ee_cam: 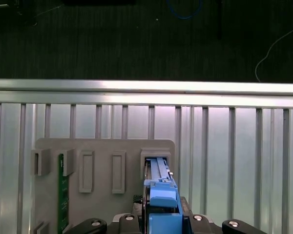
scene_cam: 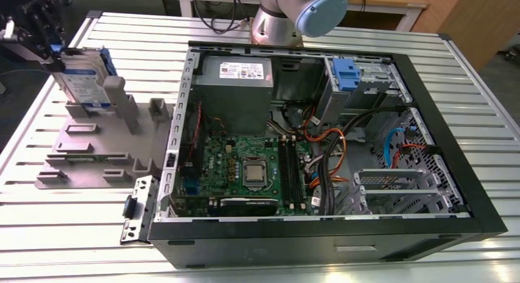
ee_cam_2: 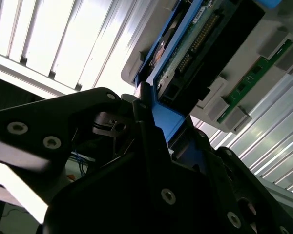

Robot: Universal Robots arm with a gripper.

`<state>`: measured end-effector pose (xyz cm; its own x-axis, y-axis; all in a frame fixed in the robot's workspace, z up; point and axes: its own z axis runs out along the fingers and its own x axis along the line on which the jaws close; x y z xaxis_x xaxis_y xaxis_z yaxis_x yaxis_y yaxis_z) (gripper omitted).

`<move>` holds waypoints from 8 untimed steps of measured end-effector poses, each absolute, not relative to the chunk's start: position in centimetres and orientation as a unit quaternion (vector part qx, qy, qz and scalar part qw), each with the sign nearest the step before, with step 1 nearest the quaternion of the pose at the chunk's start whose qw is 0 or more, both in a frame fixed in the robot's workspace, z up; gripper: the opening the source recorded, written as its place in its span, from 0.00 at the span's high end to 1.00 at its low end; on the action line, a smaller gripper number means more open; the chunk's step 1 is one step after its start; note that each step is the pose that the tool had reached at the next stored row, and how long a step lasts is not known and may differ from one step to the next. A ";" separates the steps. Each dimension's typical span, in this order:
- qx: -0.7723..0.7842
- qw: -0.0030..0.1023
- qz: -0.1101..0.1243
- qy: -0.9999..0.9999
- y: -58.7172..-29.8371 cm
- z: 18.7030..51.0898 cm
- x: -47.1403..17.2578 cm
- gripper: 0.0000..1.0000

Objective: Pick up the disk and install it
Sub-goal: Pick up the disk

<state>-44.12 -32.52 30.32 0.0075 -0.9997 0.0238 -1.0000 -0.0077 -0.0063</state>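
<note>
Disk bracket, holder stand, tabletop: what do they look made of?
Bracket of the disk: glossy blue plastic, moulded look. Holder stand: matte grey plastic, likely printed or moulded. Tabletop: ribbed bare aluminium, by its sheen.

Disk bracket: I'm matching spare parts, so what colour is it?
Bright blue; the bracket shows best in the first wrist view.

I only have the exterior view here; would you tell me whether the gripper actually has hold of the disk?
Observer: Yes; in the second wrist view the gripper is closed on the blue frame of the disk.
Operator: Thank you. Is it lifted free?
Observer: No; in the first wrist view its end sits in a slot of the grey holder.
Operator: Anything else there?
Observer: A green circuit board stands in another slot.
</note>
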 end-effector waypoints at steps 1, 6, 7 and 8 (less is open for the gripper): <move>0.710 0.006 0.011 -0.704 -32.5 30.4 -44.1 0.64; 0.710 0.006 0.011 -0.704 -32.5 30.6 -44.1 0.64; 0.710 0.006 0.011 -0.704 -32.5 30.7 -44.1 0.64; 0.710 0.006 0.011 -0.704 -32.5 30.8 -44.1 0.64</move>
